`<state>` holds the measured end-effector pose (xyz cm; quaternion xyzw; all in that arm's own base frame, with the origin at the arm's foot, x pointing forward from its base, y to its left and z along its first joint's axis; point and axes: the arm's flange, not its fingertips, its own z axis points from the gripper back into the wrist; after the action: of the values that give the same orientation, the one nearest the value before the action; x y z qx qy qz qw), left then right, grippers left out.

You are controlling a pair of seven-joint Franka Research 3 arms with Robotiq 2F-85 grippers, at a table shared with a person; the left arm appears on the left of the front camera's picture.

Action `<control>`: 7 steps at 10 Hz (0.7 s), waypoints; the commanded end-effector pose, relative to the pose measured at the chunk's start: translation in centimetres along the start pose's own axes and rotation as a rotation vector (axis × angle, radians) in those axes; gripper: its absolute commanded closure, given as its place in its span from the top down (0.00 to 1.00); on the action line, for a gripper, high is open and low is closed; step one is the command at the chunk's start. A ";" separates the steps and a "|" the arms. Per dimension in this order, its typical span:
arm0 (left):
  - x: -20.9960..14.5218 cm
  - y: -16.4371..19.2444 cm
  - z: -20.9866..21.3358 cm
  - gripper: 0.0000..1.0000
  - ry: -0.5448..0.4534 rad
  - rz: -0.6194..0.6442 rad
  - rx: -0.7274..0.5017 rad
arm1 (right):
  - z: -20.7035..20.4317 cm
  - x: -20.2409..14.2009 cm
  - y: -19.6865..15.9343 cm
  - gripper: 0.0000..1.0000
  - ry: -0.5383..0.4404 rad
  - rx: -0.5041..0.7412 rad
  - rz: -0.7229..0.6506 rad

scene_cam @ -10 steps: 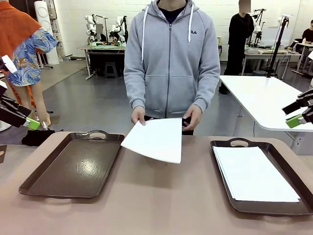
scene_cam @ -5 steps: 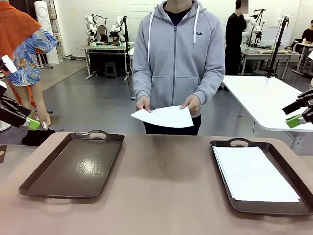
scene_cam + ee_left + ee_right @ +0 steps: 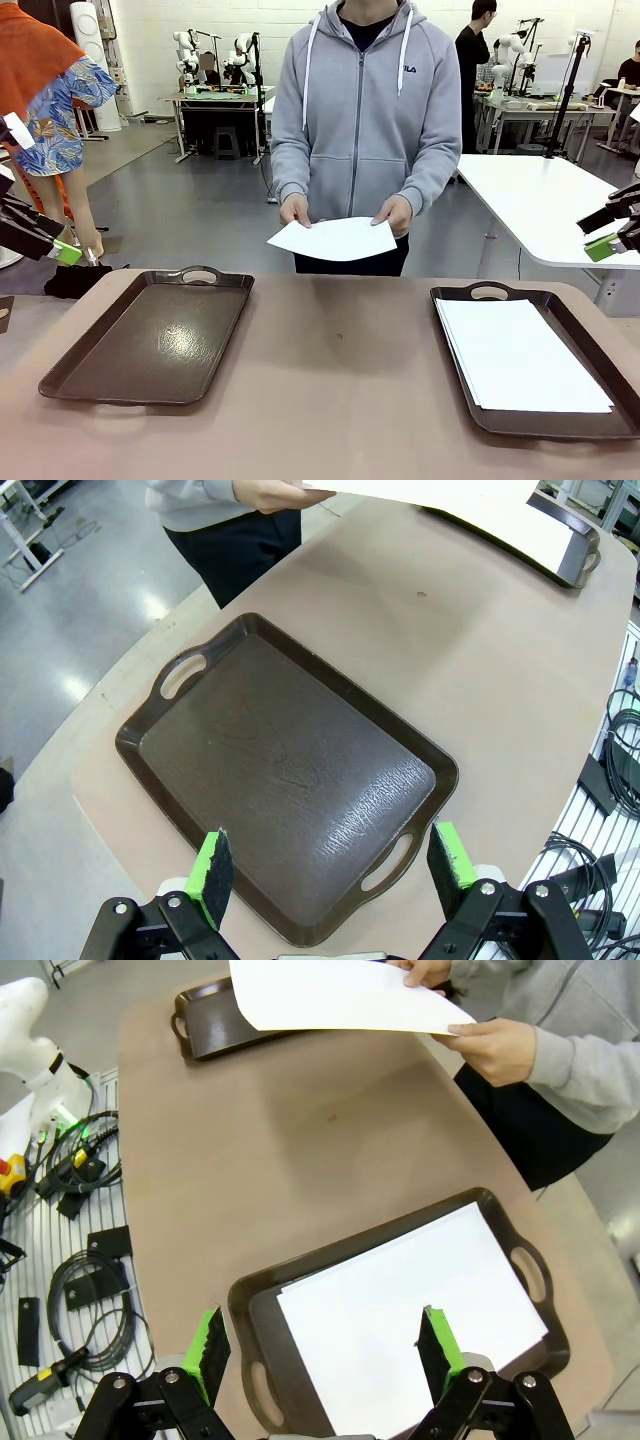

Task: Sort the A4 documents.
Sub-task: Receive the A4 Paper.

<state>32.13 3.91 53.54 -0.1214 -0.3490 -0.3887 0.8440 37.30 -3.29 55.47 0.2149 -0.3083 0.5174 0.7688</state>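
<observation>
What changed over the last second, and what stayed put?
The person drew the held sheet back toward their body, both hands still gripping it. The stack of sheets in the right tray, the empty left tray and both grippers, jaws open, stayed as they were.

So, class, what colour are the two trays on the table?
Dark brown, both the empty tray and the paper-filled tray; the left wrist view shows it best.
</observation>
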 end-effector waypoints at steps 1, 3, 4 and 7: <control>-0.2 0.1 -0.1 1.00 -0.007 0.003 -0.009 | 0.0 0.0 0.1 0.98 0.007 -0.001 0.000; -0.2 0.1 -0.1 1.00 -0.007 0.003 -0.009 | 0.0 0.0 0.1 0.98 0.007 -0.001 0.000; -0.2 0.1 -0.1 1.00 -0.007 0.003 -0.009 | 0.0 0.0 0.1 0.98 0.007 -0.001 0.000; -0.2 0.1 -0.1 1.00 -0.007 0.003 -0.009 | 0.0 0.0 0.1 0.98 0.007 -0.001 0.000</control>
<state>32.13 3.91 53.54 -0.1214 -0.3490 -0.3887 0.8440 37.30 -3.29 55.47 0.2149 -0.3083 0.5174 0.7688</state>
